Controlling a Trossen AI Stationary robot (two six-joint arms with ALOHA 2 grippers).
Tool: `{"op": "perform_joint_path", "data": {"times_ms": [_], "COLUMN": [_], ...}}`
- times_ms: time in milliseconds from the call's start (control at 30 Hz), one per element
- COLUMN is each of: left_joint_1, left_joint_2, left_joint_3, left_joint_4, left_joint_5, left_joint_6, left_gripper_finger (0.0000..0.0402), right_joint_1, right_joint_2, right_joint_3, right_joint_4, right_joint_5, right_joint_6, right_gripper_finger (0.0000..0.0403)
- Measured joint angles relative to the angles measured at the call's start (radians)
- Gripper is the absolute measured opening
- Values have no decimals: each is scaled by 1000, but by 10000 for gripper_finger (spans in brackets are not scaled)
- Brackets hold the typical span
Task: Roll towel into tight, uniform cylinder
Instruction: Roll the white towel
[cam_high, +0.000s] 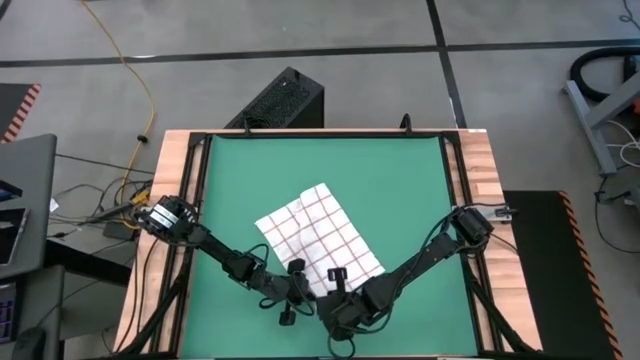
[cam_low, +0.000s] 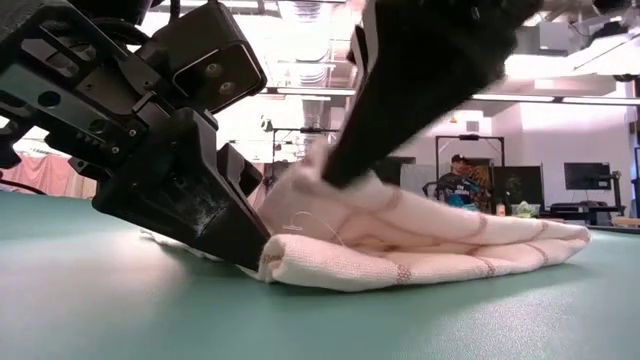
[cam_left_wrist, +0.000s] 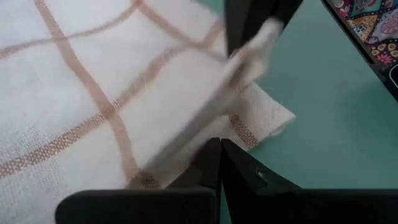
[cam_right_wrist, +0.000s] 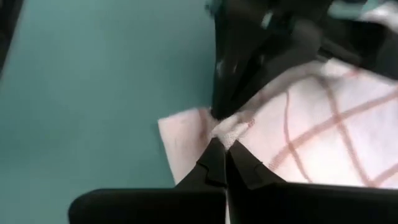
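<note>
Towel (cam_high: 320, 240) lies mid green mat (cam_high: 400, 180), thin, light, floppy, likely bunches; both left tool (cam_high: 296, 283) and right tool (cam_high: 338, 280) pinch its near hem, the right spot.

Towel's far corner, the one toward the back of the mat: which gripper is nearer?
Neither clearly: both are at the opposite, near edge of the towel. Left gripper and right gripper are both shut on that near edge, side by side.
</note>
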Motion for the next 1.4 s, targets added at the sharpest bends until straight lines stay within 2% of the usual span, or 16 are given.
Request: {"op": "perform_joint_path", "data": {"times_ms": [100,167,267,400,600,800,900,1033,1100,1200,1300,1400], "left_joint_1": [0,0,0,0,0,1,1,1,0,0,0,0], "left_joint_2": [0,0,0,0,0,0,0,0,0,0,0,0], "left_joint_3": [0,0,0,0,0,0,0,0,0,0,0,0], "left_joint_4": [0,0,0,0,0,-7,-13,-17,-17,-18,-24,-29], "left_joint_5": [0,0,0,0,10,13,16,16,16,16,16,13], "left_joint_6": [0,1,1,1,11,11,12,23,20,14,13,11], "left_gripper_finger": [0,0,0,0,0,0,0,0,0,0,0,0], "right_joint_1": [0,-1,0,-6,-12,-21,-19,-18,-20,-21,-17,-13], "right_joint_2": [0,0,2,3,3,3,-25,-110,-129,-129,-100,-52], "right_joint_3": [34,36,22,-11,-44,-74,-46,-3,-7,-14,-24,-28], "right_joint_4": [7,48,98,141,127,96,-131,-358,-389,-242,-21,7], "right_joint_5": [-3,-50,-112,-136,-90,-121,-51,187,245,201,41,0], "right_joint_6": [-36,-58,-61,-58,-29,3,39,156,197,138,12,36], "right_gripper_finger": [7,6,6,6,6,6,6,6,6,6,6,6]}}
